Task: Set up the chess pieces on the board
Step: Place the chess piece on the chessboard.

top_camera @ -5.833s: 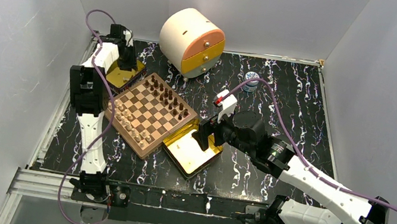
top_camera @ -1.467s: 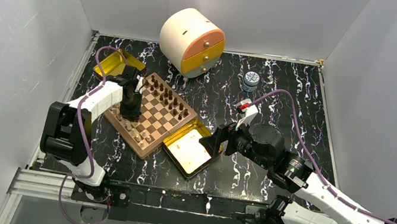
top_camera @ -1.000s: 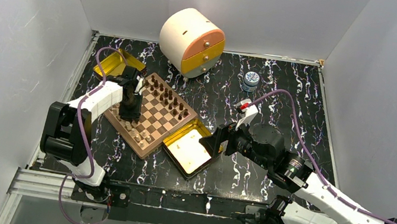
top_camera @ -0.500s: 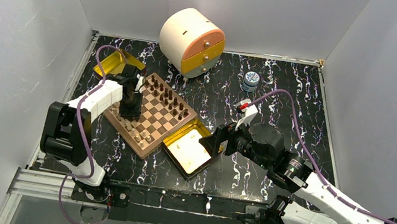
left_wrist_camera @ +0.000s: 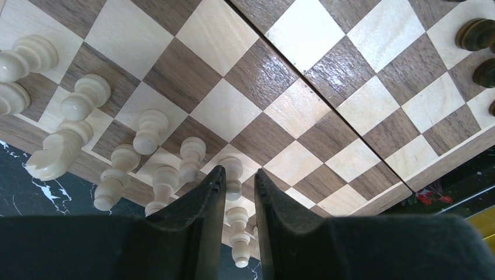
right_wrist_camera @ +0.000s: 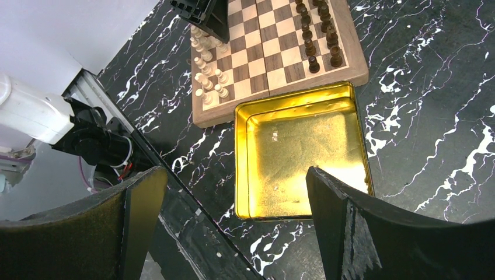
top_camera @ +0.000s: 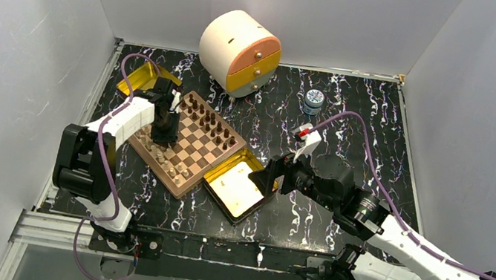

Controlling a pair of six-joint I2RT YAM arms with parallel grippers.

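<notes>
Writing: the small jar [top_camera: 314, 100] near the back wall has a patterned lid, its print too small to read. The white block [top_camera: 306, 133] with a red patch on the right arm's wrist is no clearer from here.
Board: the board [top_camera: 191, 145] sits cornerwise, left of centre on the black marbled table [top_camera: 358, 135].
Pieces: dark pieces [top_camera: 214, 123] stand in two rows along the far-right edge. The light pieces [top_camera: 173, 166] crowd the near-left edge, some out on the rim.
Left arm: the left gripper [top_camera: 164, 128] is down over the light side. Its jaws are drawn to a slim gap with a light pawn [left_wrist_camera: 233, 169] showing in it. I can't tell whether the pads press it.
Right arm: the right gripper [top_camera: 270, 177] is spread wide with nothing between its fingers, hanging over the near gold tin [top_camera: 240, 191].
Near tin: just beside the board's near-right edge.
Far tin: the far gold tin [top_camera: 139, 76] lies at the back left, near the board's far-left edge.
Drawer box: the cream round drawer box [top_camera: 238, 52] with orange and yellow fronts stands just beyond the board's far corner.
Edges: white walls [top_camera: 21, 36] close in the left, back and right sides, and a metal rail [top_camera: 213, 249] runs along the near edge. The left arm's elbow is near the left wall.
Room: the broadest stretch of marbled top runs from the jar and right arm to the right wall. A narrower strip lies between the near tin and the rail.
</notes>
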